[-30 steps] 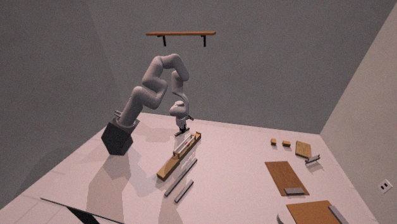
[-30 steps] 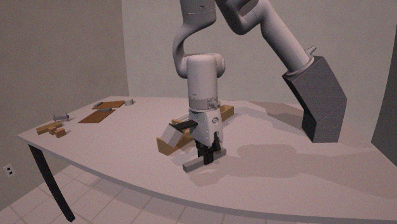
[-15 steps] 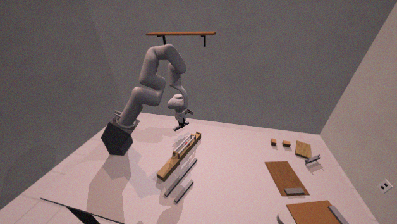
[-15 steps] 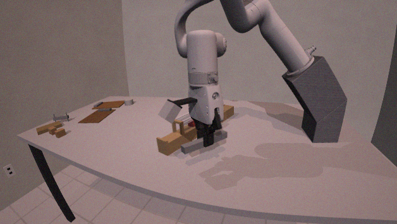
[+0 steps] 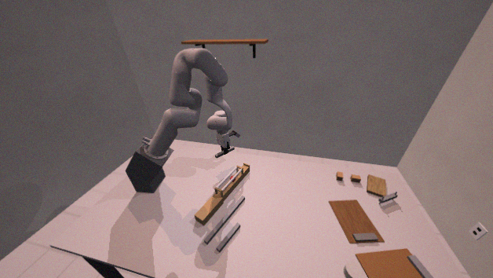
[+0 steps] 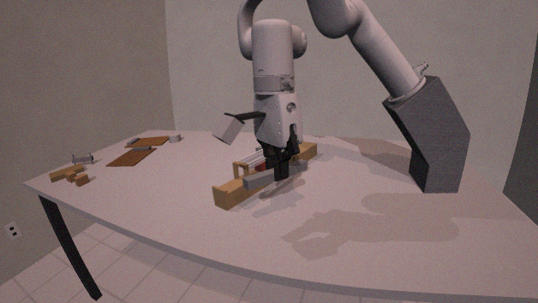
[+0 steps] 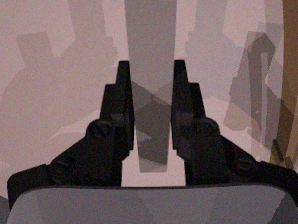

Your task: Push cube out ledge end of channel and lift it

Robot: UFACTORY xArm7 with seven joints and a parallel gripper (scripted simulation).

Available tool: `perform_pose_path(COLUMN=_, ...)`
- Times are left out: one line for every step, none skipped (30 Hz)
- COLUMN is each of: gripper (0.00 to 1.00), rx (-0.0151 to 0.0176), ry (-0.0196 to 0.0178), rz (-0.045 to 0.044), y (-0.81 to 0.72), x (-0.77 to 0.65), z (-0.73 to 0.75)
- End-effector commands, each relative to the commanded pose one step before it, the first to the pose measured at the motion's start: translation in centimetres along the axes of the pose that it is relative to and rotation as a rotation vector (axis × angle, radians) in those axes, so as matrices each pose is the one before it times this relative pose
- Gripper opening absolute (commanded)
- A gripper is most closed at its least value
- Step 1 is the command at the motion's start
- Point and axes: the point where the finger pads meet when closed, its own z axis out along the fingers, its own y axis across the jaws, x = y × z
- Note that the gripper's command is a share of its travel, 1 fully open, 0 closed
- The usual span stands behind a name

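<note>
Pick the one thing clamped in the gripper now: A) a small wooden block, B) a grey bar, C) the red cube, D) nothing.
B: the gripper is shut on a grey bar, held above the table, while the red cube lies in the channel.

Wall shelf (image 5: 224, 41); wooden boards (image 5: 355, 221); small blocks (image 5: 356, 177); outlet (image 5: 478, 230).

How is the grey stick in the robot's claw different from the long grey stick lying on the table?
The held stick hangs in the air, pinched by the gripper. The long stick lies flat on the table, beside the wooden base.
The held stick looks shorter than the long stick.
Nothing touches the long stick, while fingers clamp the held one.
Both are plain, straight and grey.
</note>
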Motion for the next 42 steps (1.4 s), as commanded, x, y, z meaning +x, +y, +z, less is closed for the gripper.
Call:
perform_pose_path(gripper=0.00, rx=0.00101, ry=-0.00778, rz=-0.00074, y=0.060, x=0.117, z=-0.535)
perform_pose_path(gripper=0.00, rx=0.00000, ry=0.00000, rz=0.00000, y=0.000, x=0.000, z=0.000)
perform_pose_path(gripper=0.00, rx=0.00000, ry=0.00000, rz=0.00000, y=0.000, x=0.000, z=0.000)
perform_pose_path(gripper=0.00, rx=0.00000, ry=0.00000, rz=0.00000, y=0.000, x=0.000, z=0.000)
perform_pose_path(gripper=0.00, rx=0.00000, ry=0.00000, rz=0.00000, y=0.000, x=0.000, z=0.000)
perform_pose_path(gripper=0.00, rx=0.00000, ry=0.00000, rz=0.00000, y=0.000, x=0.000, z=0.000)
perform_pose_path(gripper=0.00, rx=0.00000, ry=0.00000, rz=0.00000, y=0.000, x=0.000, z=0.000)
perform_pose_path(gripper=0.00, rx=0.00000, ry=0.00000, rz=0.00000, y=0.000, x=0.000, z=0.000)
perform_pose_path(gripper=0.00, rx=0.00000, ry=0.00000, rz=0.00000, y=0.000, x=0.000, z=0.000)
perform_pose_path(gripper=0.00, rx=0.00000, ry=0.00000, rz=0.00000, y=0.000, x=0.000, z=0.000)
perform_pose_path(gripper=0.00, rx=-0.00019, ry=0.00004, rz=-0.00033, y=0.024, x=-0.008, z=0.000)
perform_pose_path(gripper=0.00, rx=0.00000, ry=0.00000, rz=0.00000, y=0.000, x=0.000, z=0.000)
perform_pose_path(gripper=0.00, rx=0.00000, ry=0.00000, rz=0.00000, y=0.000, x=0.000, z=0.000)
perform_pose_path(gripper=0.00, rx=-0.00121, ry=0.00025, rz=-0.00212, y=0.154, x=-0.050, z=0.003)
perform_pose_path(gripper=0.00, rx=-0.00293, ry=0.00056, rz=-0.00522, y=0.377, x=-0.128, z=0.005)
perform_pose_path(gripper=0.00, rx=-0.00495, ry=0.00082, rz=-0.00914, y=0.649, x=-0.239, z=0.001)
perform_pose_path(gripper=0.00, rx=-0.00683, ry=0.00086, rz=-0.01340, y=0.927, x=-0.385, z=-0.014)
perform_pose_path(gripper=0.00, rx=-0.00815, ry=0.00055, rz=-0.01759, y=1.169, x=-0.568, z=-0.047)
perform_pose_path(gripper=0.00, rx=-0.00860, ry=-0.00010, rz=-0.02132, y=1.340, x=-0.781, z=-0.101)
perform_pose_path(gripper=0.00, rx=-0.00796, ry=-0.00097, rz=-0.02428, y=1.414, x=-1.010, z=-0.176)
perform_pose_path(gripper=0.00, rx=-0.00625, ry=-0.00180, rz=-0.02622, y=1.379, x=-1.229, z=-0.268)
perform_pose_path(gripper=0.00, rx=-0.00367, ry=-0.00231, rz=-0.02704, y=1.071, x=-1.261, z=-0.333)
perform_pose_path(gripper=0.00, rx=-0.00061, ry=-0.00228, rz=-0.02676, y=0.546, x=-1.005, z=-0.304)
perform_pose_path(gripper=0.00, rx=0.00245, ry=-0.00164, rz=-0.02550, y=0.489, x=-1.118, z=-0.343)
perform_pose_path(gripper=0.00, rx=0.00508, ry=-0.00050, rz=-0.02346, y=0.378, x=-1.167, z=-0.378)
perform_pose_path(gripper=0.00, rx=0.00691, ry=0.00087, rz=-0.02087, y=0.236, x=-1.141, z=-0.402)
perform_pose_path(gripper=0.00, rx=0.00779, ry=0.00215, rz=-0.01795, y=0.110, x=-1.075, z=-0.417)
perform_pose_path(gripper=0.00, rx=0.00773, ry=0.00304, rz=-0.01486, y=0.024, x=-1.010, z=-0.434)
perform_pose_path(gripper=0.00, rx=0.00000, ry=0.00000, rz=0.00000, y=0.000, x=0.000, z=0.000)
perform_pose_path(gripper=0.00, rx=0.00000, ry=0.00000, rz=0.00000, y=0.000, x=0.000, z=0.000)
perform_pose_path(gripper=0.00, rx=0.00688, ry=0.00336, rz=-0.01172, y=0.358, x=-2.522, z=-1.429)
perform_pose_path(gripper=0.00, rx=0.00550, ry=0.00309, rz=-0.00865, y=-0.177, x=-0.526, z=-0.319)
perform_pose_path(gripper=0.00, rx=0.00386, ry=0.00238, rz=-0.00578, y=-0.142, x=-0.342, z=-0.218)
perform_pose_path(gripper=0.00, rx=0.00224, ry=0.00146, rz=-0.00327, y=-0.089, x=-0.189, z=-0.125)
perform_pose_path(gripper=0.00, rx=0.00092, ry=0.00061, rz=-0.00132, y=-0.038, x=-0.075, z=-0.051)
perform_pose_path(gripper=0.00, rx=0.00014, ry=0.00010, rz=-0.00020, y=-0.006, x=-0.012, z=-0.008)
perform_pose_path(gripper=0.00, rx=0.00007, ry=0.00017, rz=0.00001, y=0.005, x=0.001, z=0.001)
perform_pose_path(gripper=0.00, rx=0.00048, ry=0.00112, rz=0.00004, y=0.036, x=0.004, z=0.006)
perform_pose_path(gripper=0.00, rx=0.00117, ry=0.00280, rz=0.00010, y=0.090, x=0.008, z=0.015)
perform_pose_path(gripper=0.00, rx=0.00199, ry=0.00495, rz=0.00021, y=0.164, x=0.009, z=0.028)
perform_pose_path(gripper=0.00, rx=0.00277, ry=0.00729, rz=0.00037, y=0.252, x=-0.001, z=0.045)
perform_pose_path(gripper=0.00, rx=0.00331, ry=0.00954, rz=0.00060, y=0.352, x=-0.029, z=0.065)
